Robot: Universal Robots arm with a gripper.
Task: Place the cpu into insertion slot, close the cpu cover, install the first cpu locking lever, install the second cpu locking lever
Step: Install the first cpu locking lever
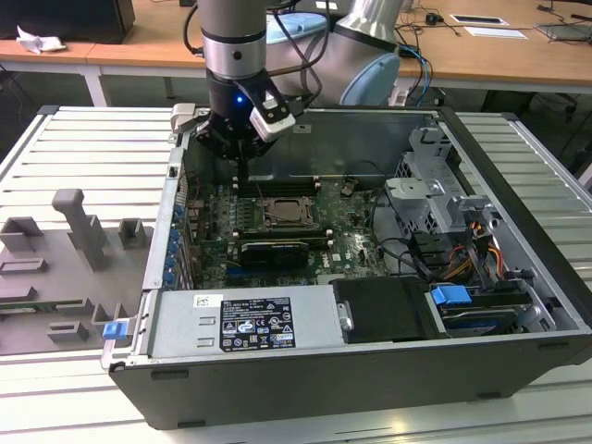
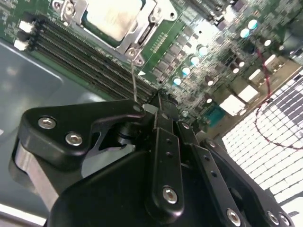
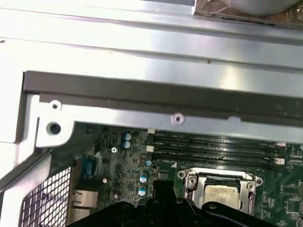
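At the bottom of the exterior view lies the near wall of the open computer case [image 1: 305,388]. Just inside it is a silvery power supply [image 1: 245,324] with a printed label. A blue tab [image 1: 451,298] sits among drive bays and cables towards the exterior view's right. On the slatted table [image 1: 55,388], at the exterior view's left, rest grey moulded fixtures [image 1: 83,231].

Further in, at the middle of the frame, lies the green motherboard [image 1: 351,242]. The cpu [image 1: 285,211] is seated in the insertion slot [image 1: 265,218], its pale metal face upward. In both wrist views the cpu cover [image 2: 137,40] lies flat around the chip, its silvery frame bordering the face on all sides that show, so the cover looks shut. Long black memory slots [image 2: 85,52] run just beside the socket.

The gripper [image 1: 242,168] hangs over the board just beyond the socket, towards the upper left of the frame and near the case's far wall. In the second wrist view the gripper [image 2: 158,101] points at the board close to one corner of the socket. There a thin metal lever [image 2: 134,80] stands out from that corner towards the tip. Whether the lever touches the gripper cannot be told, but the gripper is shut and holds nothing.

Behind the case, along the top of the exterior view, stand wooden desks [image 1: 139,51].
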